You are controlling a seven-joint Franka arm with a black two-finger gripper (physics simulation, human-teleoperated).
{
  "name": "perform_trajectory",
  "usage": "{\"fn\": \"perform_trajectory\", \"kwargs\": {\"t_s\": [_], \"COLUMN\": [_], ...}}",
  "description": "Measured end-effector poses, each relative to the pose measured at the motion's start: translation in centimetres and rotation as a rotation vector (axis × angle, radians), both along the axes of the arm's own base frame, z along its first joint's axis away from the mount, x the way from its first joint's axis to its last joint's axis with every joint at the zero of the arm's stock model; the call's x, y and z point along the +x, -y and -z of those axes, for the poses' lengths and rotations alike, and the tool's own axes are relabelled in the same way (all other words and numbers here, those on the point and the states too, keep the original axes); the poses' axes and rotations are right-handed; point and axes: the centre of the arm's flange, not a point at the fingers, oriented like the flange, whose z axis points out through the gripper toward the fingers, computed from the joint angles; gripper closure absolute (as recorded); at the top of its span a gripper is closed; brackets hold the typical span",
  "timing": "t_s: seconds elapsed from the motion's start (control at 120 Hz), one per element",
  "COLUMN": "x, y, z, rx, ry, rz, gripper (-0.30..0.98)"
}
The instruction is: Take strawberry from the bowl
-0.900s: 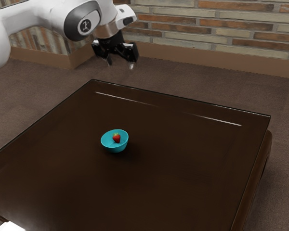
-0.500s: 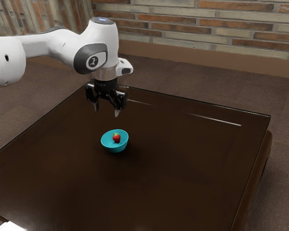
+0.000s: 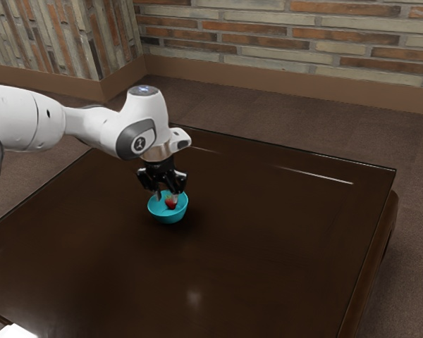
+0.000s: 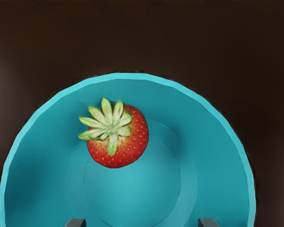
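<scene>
My gripper (image 3: 167, 197) is low over the turquoise bowl (image 3: 167, 217), its fingers apart at the bowl's opening. Inside the bowl lies the red strawberry (image 3: 170, 203), partly covered by a finger. From the wrist, the bowl (image 4: 222, 165) is seen from above, and the strawberry (image 4: 128, 146) rests with its green leaves up, off the bowl's centre. Two dark fingertips of the gripper (image 4: 142, 223) stand wide apart over the bowl, with the strawberry off to one side of the line between them.
The bowl stands on a dark brown table (image 3: 268, 246) with a glossy top. A bright white object (image 3: 14, 332) is at the exterior view's lower left corner. A brick wall (image 3: 303, 42) stands beyond the table.
The arm has come down from high above the table's far corner to the bowl, and its fingers remain apart. Bowl and strawberry have stayed in place.
</scene>
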Motion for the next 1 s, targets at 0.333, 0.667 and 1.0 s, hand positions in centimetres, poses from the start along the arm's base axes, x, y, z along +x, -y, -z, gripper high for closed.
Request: {"fn": "perform_trajectory", "kwargs": {"t_s": [0.333,0.667,1.0], "x": [2.2,2.4,2.7], "y": [-1.9,-2.7,-2.6], "z": [2.7,4.9,4.5], "rx": [-0.040,-0.052,-0.050], "ry": [0.056,0.045,0.059], "rz": [-0.039,-0.054,-0.068], "gripper": [0.44,0.52,0.62]}}
